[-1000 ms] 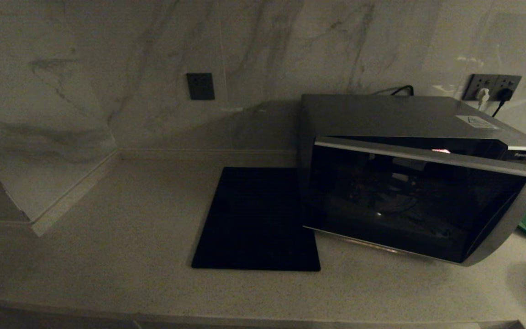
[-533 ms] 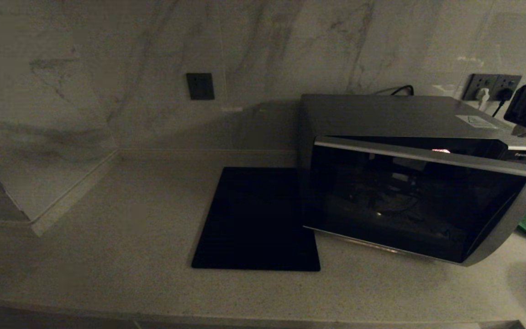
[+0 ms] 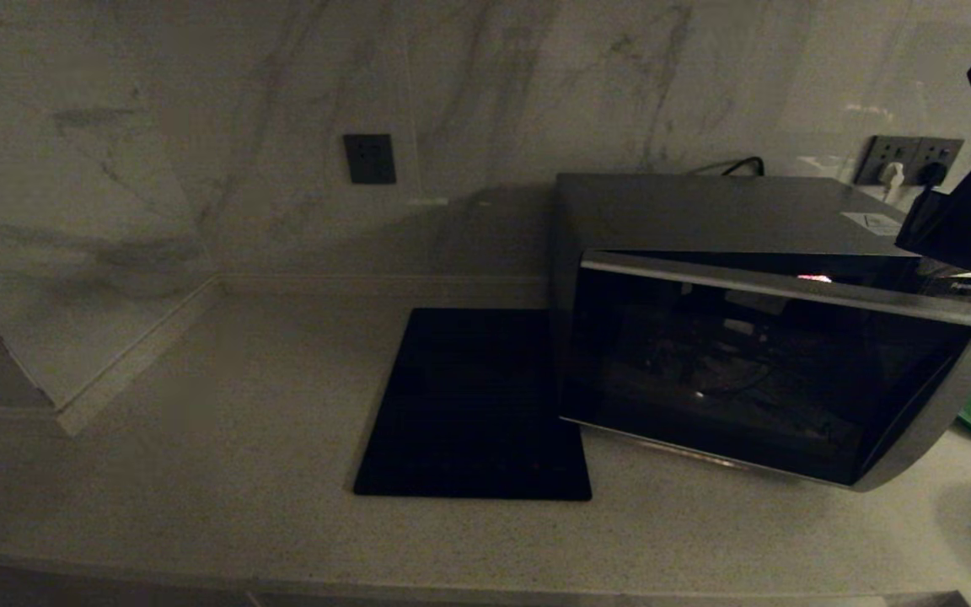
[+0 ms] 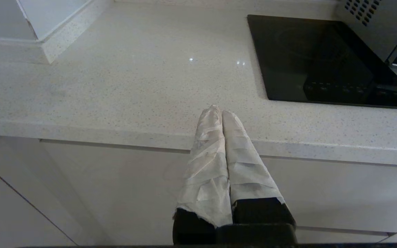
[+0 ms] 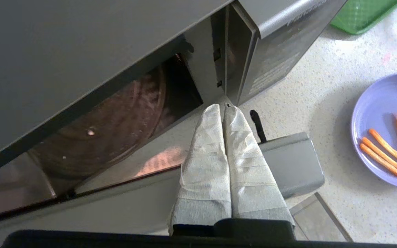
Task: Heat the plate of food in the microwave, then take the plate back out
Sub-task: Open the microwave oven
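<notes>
1. Hanging above the open front right corner of the microwave [image 5: 81,51], right hand [image 5: 223,109] with taped fingers [image 5: 205,155] pressed together, gripping nothing
2. Standing on the desk [image 3: 199,421] with its door [image 3: 772,371] swung partly outward, turntable [image 5: 115,127] showing inside the cavity
3. Lying on the desk to the right of the microwave, plate of food [image 5: 381,113], orange sticks [image 5: 384,151] running mostly side by side
4. Waiting low at the desk's front edge, left hand [image 4: 219,112], fingers together and empty, near the black slab [image 4: 322,62]
</notes>
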